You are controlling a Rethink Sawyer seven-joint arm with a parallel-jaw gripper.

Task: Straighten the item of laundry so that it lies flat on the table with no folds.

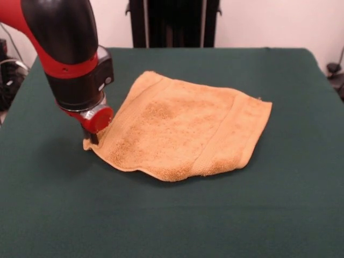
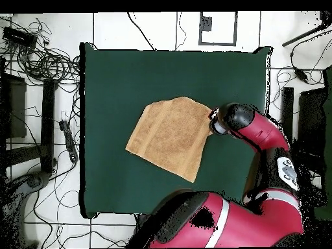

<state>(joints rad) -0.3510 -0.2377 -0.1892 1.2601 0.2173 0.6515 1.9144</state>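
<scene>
Dark green table [image 1: 258,215] — one mustard towel [image 1: 183,129] lying on it, spread.

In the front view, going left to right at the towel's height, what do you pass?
Bare dark green cloth table → red and black arm's gripper at the towel's left corner → mustard terry-cloth towel → bare table again.

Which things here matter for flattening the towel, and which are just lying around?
Part of the job:
- towel
- green table
- gripper, down at the towel's corner

Just lying about:
- cables on the floor beside the table
- black stand behind the table
</scene>
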